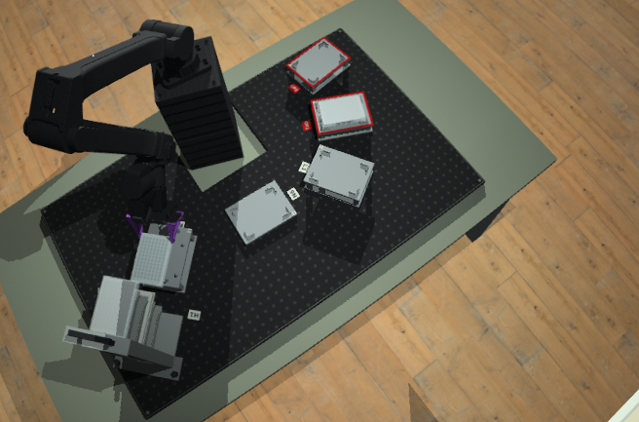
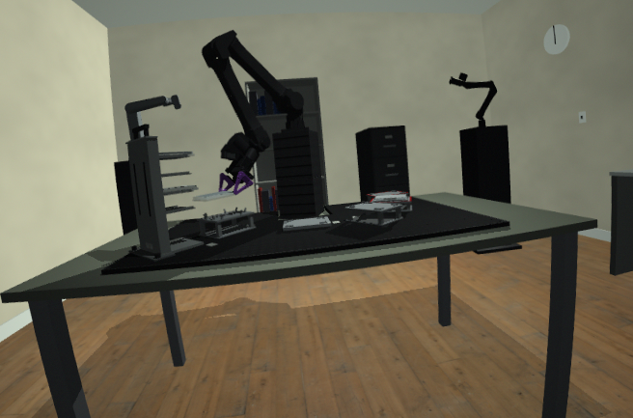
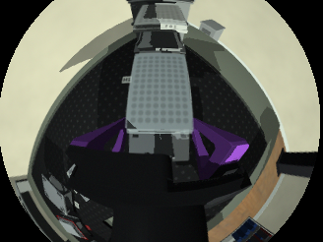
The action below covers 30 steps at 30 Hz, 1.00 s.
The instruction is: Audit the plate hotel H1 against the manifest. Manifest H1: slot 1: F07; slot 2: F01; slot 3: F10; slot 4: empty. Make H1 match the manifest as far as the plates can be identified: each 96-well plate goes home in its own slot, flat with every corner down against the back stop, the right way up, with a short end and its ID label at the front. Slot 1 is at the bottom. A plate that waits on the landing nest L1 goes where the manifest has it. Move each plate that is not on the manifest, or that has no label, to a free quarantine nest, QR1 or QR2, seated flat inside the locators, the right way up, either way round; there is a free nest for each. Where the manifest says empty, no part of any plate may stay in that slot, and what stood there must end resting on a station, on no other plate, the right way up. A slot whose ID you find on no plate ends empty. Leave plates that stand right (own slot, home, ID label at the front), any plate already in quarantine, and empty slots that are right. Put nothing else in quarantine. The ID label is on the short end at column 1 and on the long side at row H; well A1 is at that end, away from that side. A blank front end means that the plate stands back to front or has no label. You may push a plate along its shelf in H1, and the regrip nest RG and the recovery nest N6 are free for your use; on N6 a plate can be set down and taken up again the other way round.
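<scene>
plate point(image 3: 160, 91) label: unseen | hotel point(image 1: 134, 353) slots: overlapped from above | nest tags: unreadable

The top view looks steeply down on the counter point(image 1: 464, 96) from high up. The exterior view stands far off, level, facing its length. The wrist view looks close along the gripper point(image 3: 180, 147). All share the plate hotel point(image 1: 124, 355).

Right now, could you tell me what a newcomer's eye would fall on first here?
The purple pincer holds a 96-well plate in mid-air beside the plate hotel, above a nest on the black board. Across the board, two red-framed quarantine nests stand out; the nearer one carries a plate.
</scene>
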{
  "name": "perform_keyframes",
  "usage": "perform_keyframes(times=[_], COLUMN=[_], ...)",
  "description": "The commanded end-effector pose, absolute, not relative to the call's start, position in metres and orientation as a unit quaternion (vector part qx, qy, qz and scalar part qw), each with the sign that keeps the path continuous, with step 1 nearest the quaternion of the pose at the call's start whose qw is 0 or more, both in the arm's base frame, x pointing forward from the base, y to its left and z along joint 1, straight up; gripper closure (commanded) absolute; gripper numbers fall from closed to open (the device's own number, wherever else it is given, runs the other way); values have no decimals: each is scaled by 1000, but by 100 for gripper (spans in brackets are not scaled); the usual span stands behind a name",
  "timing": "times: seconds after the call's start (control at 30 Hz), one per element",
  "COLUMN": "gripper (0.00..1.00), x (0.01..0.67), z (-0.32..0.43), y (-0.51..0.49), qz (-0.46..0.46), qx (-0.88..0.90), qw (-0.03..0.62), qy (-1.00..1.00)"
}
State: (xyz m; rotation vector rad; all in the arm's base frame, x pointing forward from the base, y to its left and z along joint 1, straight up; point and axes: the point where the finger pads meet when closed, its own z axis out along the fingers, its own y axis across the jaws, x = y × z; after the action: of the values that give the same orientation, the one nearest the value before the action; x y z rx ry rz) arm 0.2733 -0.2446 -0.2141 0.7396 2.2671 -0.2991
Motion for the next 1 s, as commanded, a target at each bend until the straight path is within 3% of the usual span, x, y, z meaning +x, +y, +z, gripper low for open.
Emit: perform_keyframes(times=[0.0,0.97], gripper=[14,14], x=[283,309], z=[-203,-201], y=[-250,-268], qz=[-119,-119], qx=[289,287], qw=[372,375], qy=[874,873])
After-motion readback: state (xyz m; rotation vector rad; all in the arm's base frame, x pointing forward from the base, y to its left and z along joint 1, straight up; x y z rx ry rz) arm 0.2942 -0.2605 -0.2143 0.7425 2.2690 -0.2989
